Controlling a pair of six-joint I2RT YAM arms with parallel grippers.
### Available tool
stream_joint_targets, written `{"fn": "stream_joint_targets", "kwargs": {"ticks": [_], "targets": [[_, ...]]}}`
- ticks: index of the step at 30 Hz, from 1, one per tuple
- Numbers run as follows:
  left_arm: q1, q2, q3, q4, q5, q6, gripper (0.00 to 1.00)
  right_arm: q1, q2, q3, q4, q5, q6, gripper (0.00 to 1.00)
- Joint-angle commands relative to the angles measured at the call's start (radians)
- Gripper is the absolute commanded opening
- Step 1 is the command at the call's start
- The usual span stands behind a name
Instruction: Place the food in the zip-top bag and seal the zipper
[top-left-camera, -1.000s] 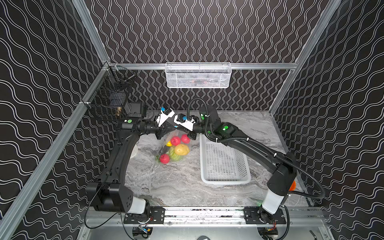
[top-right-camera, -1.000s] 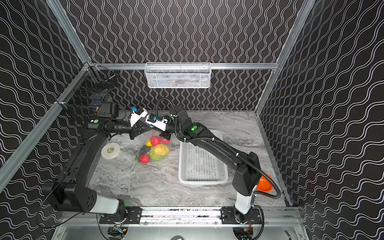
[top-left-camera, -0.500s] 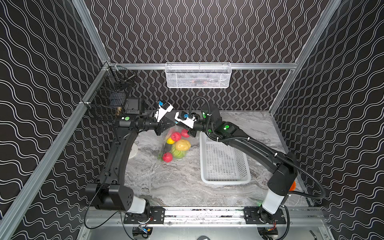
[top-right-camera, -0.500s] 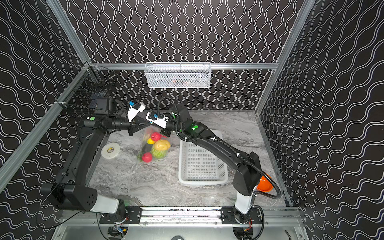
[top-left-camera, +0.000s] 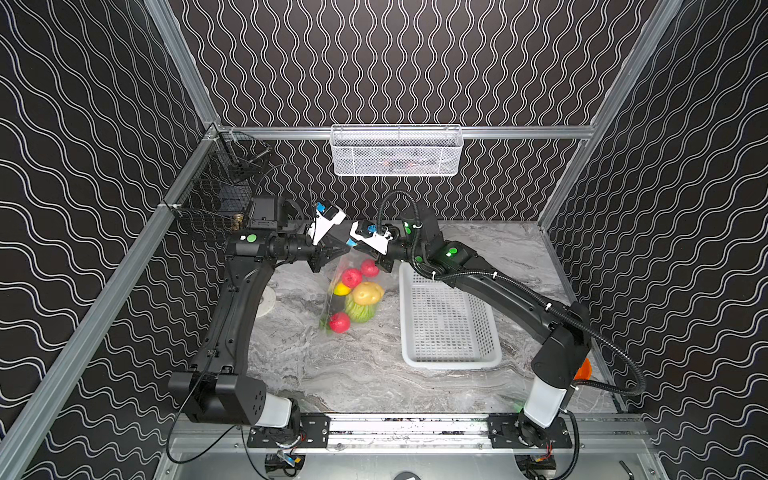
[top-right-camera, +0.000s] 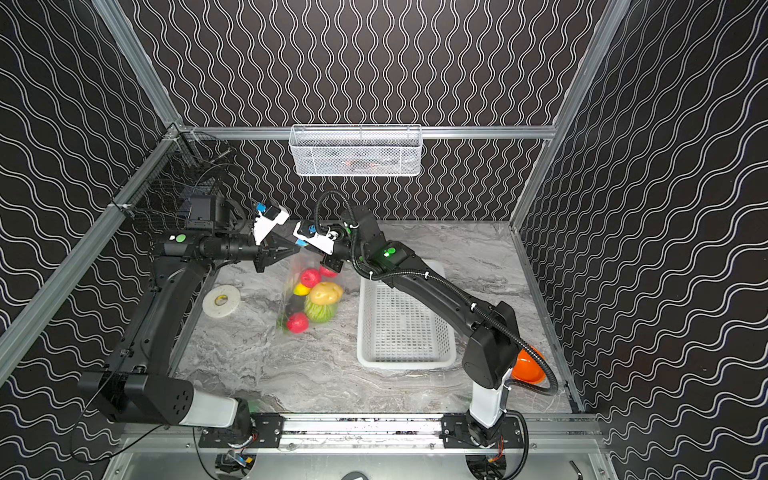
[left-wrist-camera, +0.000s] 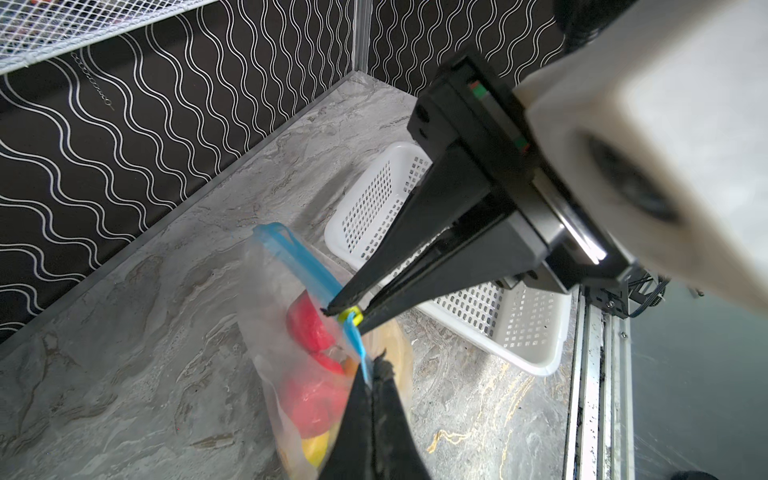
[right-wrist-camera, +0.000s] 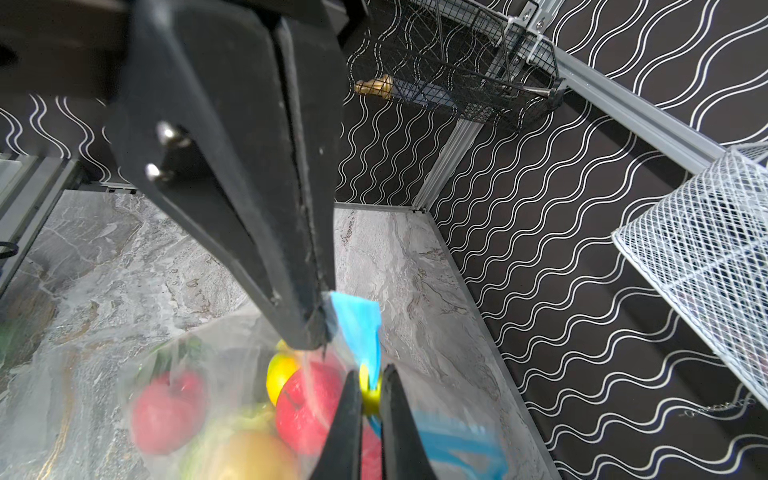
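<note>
Open marble tabletop (top-left-camera: 332, 374), left pincer (left-wrist-camera: 377, 368) clamping zipper (left-wrist-camera: 307, 266) end, right pincer (right-wrist-camera: 368, 386) pinching yellow slider (left-wrist-camera: 349, 318)

Both top views look steeply down from high in front, far off, nearly identical; both wrist views sit close, facing the zip-top bag (left-wrist-camera: 266, 299) all four share

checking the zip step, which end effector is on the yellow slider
The right end effector, shut on the yellow slider; the left end effector pinches the blue zipper strip.

Light-blue zipper (right-wrist-camera: 357, 324), yellow slider (right-wrist-camera: 369, 397), white perforated basket (top-left-camera: 451, 362), grey marbled table (top-left-camera: 353, 374).
</note>
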Motion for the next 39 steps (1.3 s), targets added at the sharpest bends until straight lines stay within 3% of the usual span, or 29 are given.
{"fn": "stream_joint_targets", "kwargs": {"ticks": [1, 27, 35, 39], "targets": [[0.001, -0.013, 0.016, -0.009, 0.084, 0.022, 0.00, -0.012, 0.013, 0.006, -0.061, 0.051, 0.002, 0.01], [0.031, -0.006, 0.006, 0.173, -0.186, -0.228, 0.00, -0.029, 0.006, -0.029, -0.072, 0.090, 0.005, 0.01], [0.107, 0.012, 0.008, 0.229, -0.135, -0.321, 0.00, -0.036, -0.007, -0.043, -0.087, 0.103, 0.007, 0.01], [0.109, 0.014, 0.003, 0.229, -0.066, -0.306, 0.00, -0.037, -0.016, -0.050, -0.078, 0.092, 0.013, 0.01]]}}
